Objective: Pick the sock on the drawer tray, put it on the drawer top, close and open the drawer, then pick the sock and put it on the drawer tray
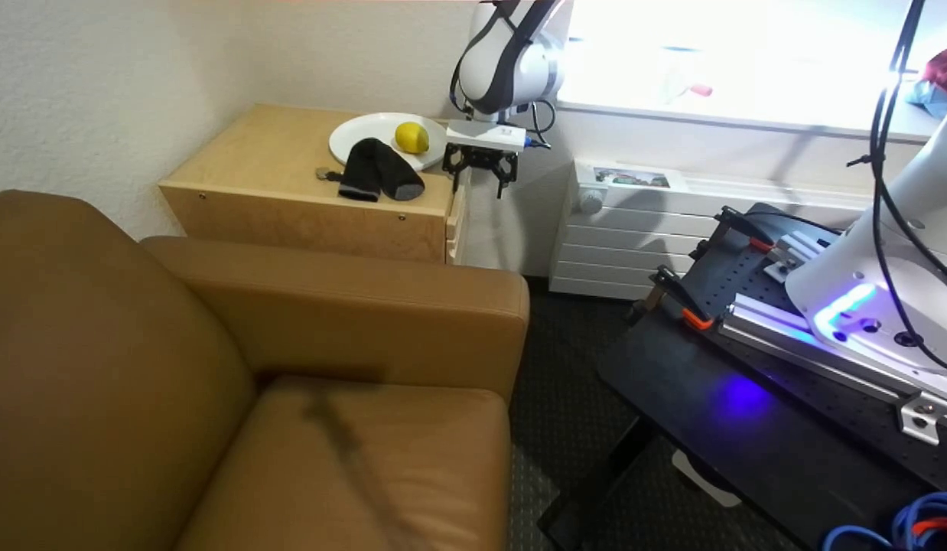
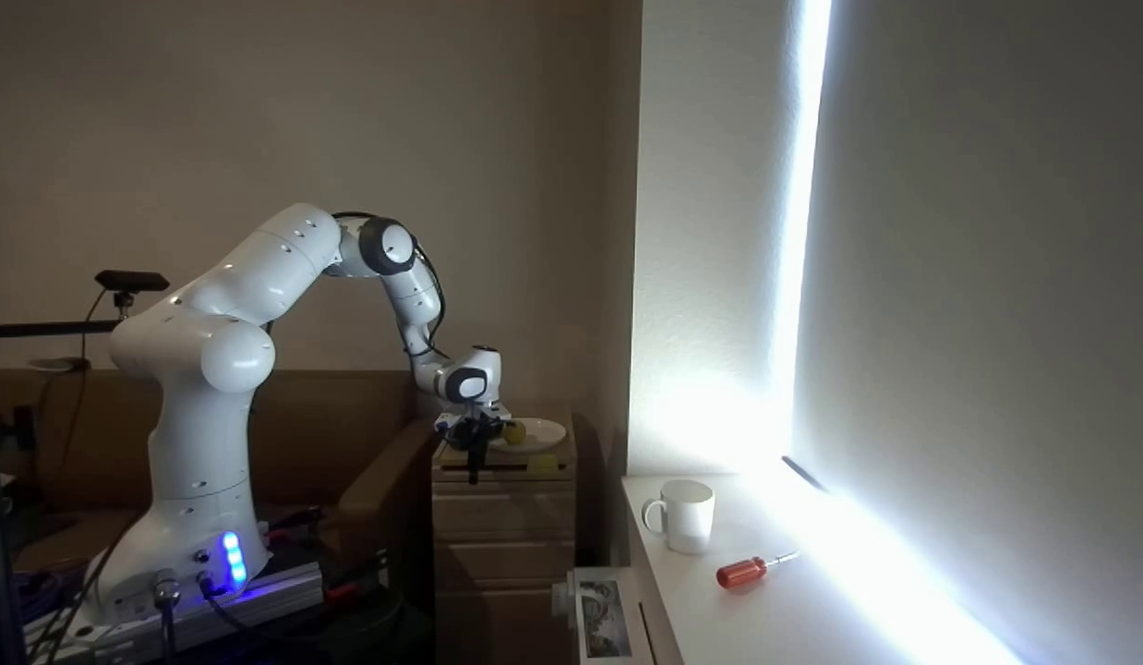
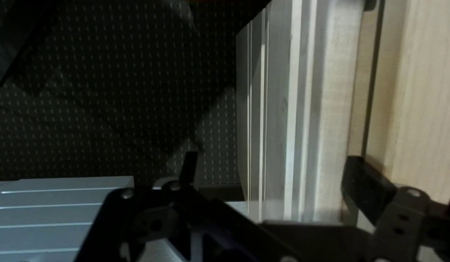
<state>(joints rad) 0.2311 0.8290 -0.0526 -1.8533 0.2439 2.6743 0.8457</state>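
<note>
Folded on the drawer top [image 1: 278, 157] lies the black sock [image 1: 359, 164], against the front of the white plate. It is out of the wrist view. My gripper [image 1: 477, 190] hangs at the cabinet's front edge with its fingers wide apart and nothing held. In the wrist view the drawer [image 3: 337, 102] shows its front panel's top edge between the gripper's fingers [image 3: 359, 182]. One finger is over the narrow strip between that panel and the drawer top; whether it touches, I cannot tell. The other is out over the floor. The drawer tray is hidden.
The white plate [image 1: 359, 130] holds a yellow fruit [image 1: 411, 138]. A brown couch [image 1: 343, 306] stands beside the cabinet. A white radiator [image 1: 626, 245] is near the cabinet's front. A mug [image 2: 687, 517] and a red screwdriver [image 2: 742, 573] lie on the window sill.
</note>
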